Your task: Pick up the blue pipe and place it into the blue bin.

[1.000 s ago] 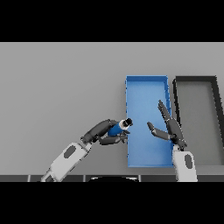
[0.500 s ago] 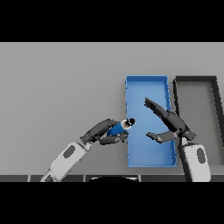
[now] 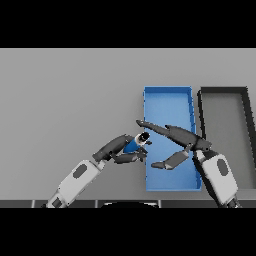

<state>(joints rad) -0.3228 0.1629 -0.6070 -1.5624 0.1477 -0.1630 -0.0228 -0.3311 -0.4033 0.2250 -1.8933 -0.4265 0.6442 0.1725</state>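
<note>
A short blue pipe (image 3: 136,143) with a dark open end is held just left of the blue bin (image 3: 167,97), at the bin's left wall. My left hand (image 3: 119,148) is shut on it, fingers and thumb curled round its body. My right hand (image 3: 176,141) hovers over the bin's near half, open, its fingers stretched leftward with the tips almost at the pipe's end. The thumb hangs below over the bin floor.
A dark grey bin (image 3: 225,92) stands directly right of the blue bin, their walls almost touching. Grey tabletop (image 3: 65,100) spreads to the left and behind.
My right hand has swung left and lowered across the blue bin, its fingers now reaching the pipe's end. The left hand with the pipe has stayed essentially in place at the bin's left wall.
</note>
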